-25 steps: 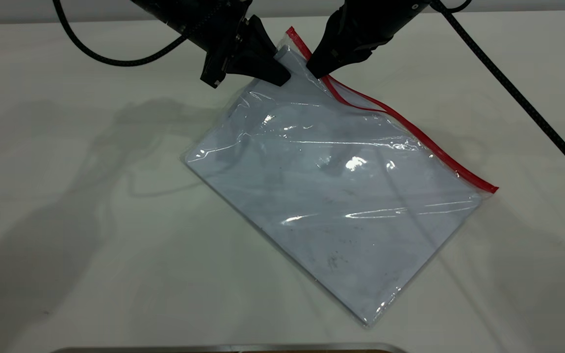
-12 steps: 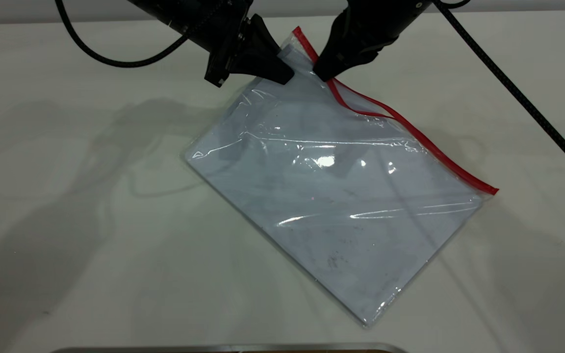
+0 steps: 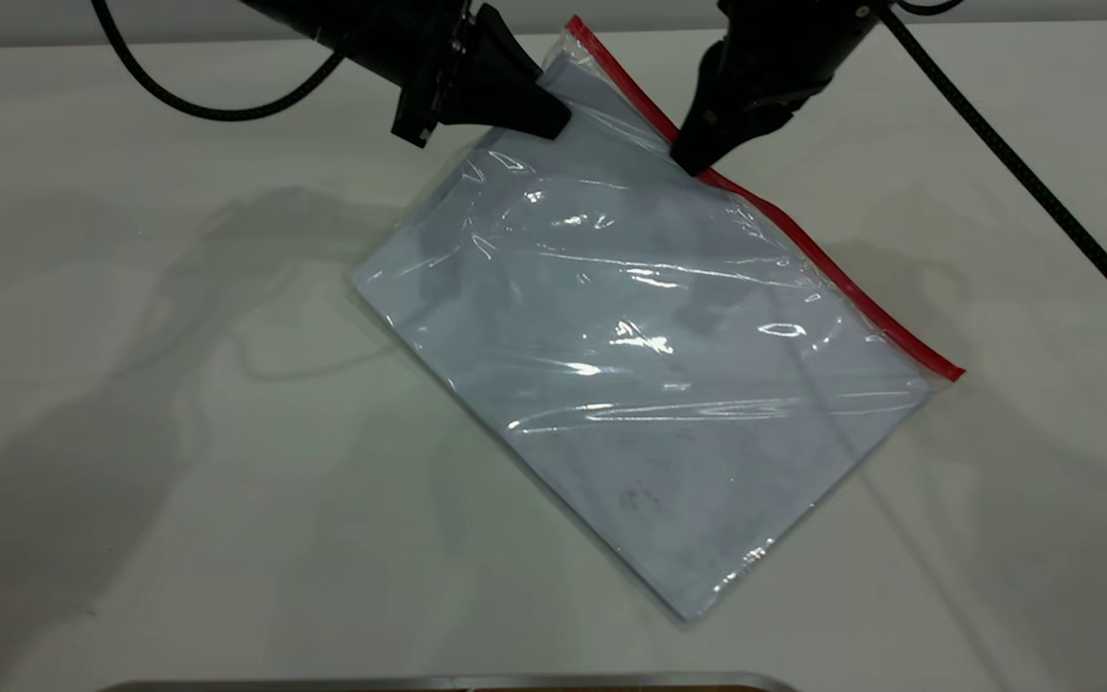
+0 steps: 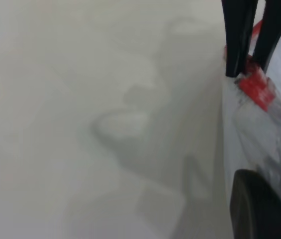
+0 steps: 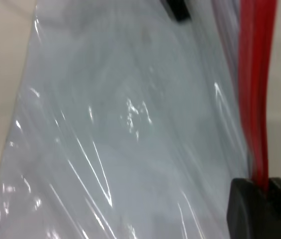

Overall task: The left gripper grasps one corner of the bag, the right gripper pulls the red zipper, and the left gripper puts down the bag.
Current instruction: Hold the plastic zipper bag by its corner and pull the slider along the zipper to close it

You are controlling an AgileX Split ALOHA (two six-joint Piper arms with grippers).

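The bag (image 3: 650, 356), a clear pouch with white sheets inside, lies slanted on the table with its far corner lifted. My left gripper (image 3: 553, 123) is shut on the corner of the bag (image 3: 568, 72) at the far end of the red zipper (image 3: 803, 245). My right gripper (image 3: 691, 165) is shut on the red zipper a short way down the strip from that corner. In the right wrist view the red zipper (image 5: 257, 99) runs into my shut right gripper (image 5: 267, 186). In the left wrist view the right gripper's fingers (image 4: 239, 40) pinch the red slider tab (image 4: 254, 87).
The white table (image 3: 179, 432) spreads out to the left and front of the bag. A metal edge (image 3: 448, 682) shows at the very front. Black cables (image 3: 188, 101) run off from the left arm and the right arm (image 3: 1044, 192).
My right gripper has slid along the red zipper away from the held corner. The two split red lines near the corner have come together into one. The bag shifted slightly.
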